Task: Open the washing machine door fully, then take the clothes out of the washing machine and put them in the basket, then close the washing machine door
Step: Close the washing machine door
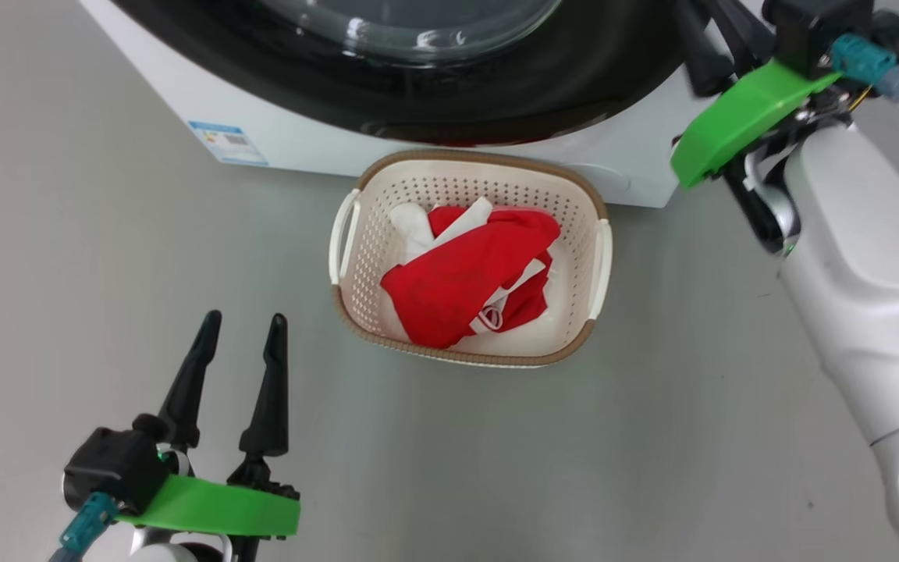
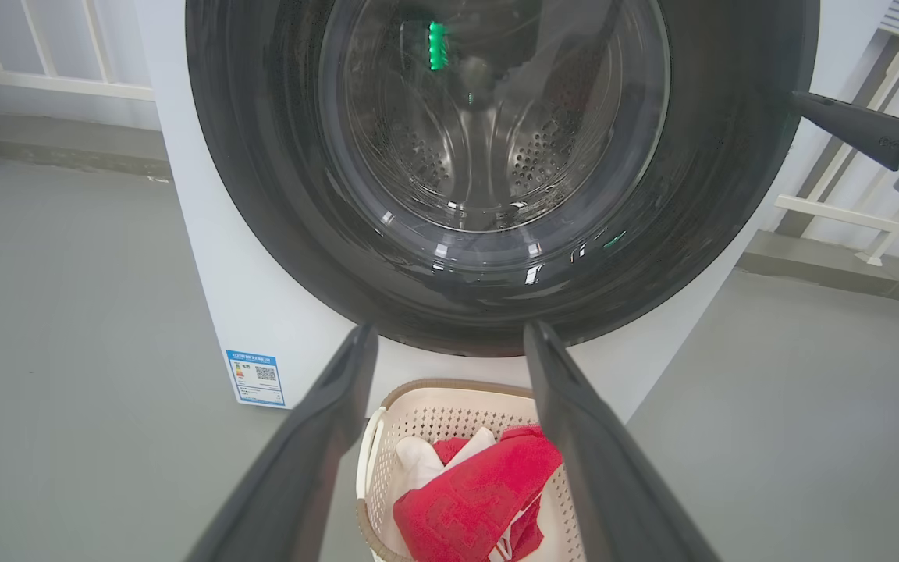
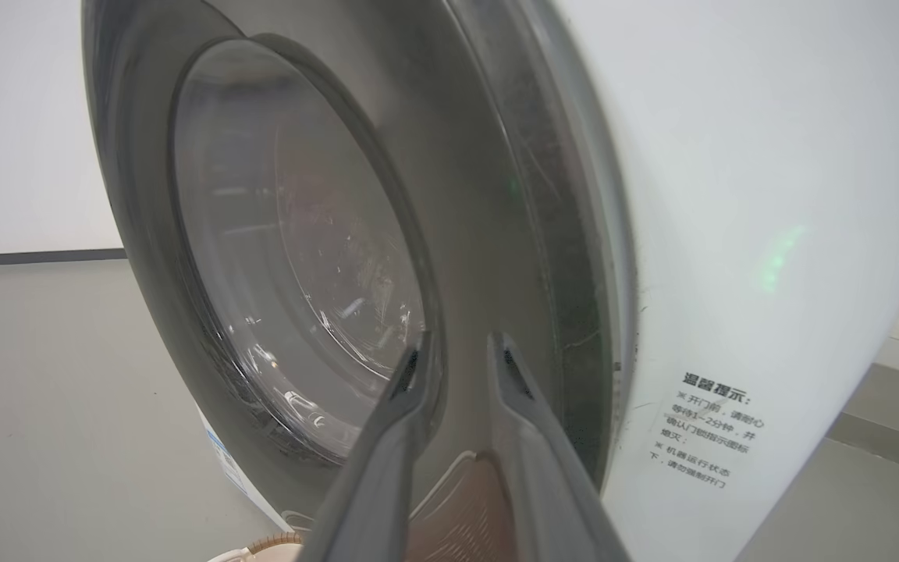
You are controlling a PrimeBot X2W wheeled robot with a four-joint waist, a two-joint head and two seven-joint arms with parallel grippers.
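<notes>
The washing machine door (image 1: 496,101), black-rimmed with a glass bowl, lies shut against the white washing machine (image 1: 301,133). Through the glass (image 2: 488,133) the steel drum shows. The cream basket (image 1: 465,160) stands on the floor right in front of the machine, with the red and white clothes (image 1: 465,281) heaped inside. My left gripper (image 1: 243,328) hovers open and empty over the floor, left of the basket. My right gripper (image 3: 459,351) is at the door's right edge (image 3: 543,234), its jaws slightly parted with nothing between them.
Grey floor (image 1: 106,312) surrounds the machine and basket. A blue sticker (image 1: 227,143) marks the machine's lower left front, and a printed label (image 3: 711,437) its right side. White railings (image 2: 44,78) run behind. My pale right forearm (image 1: 863,297) reaches up the right side.
</notes>
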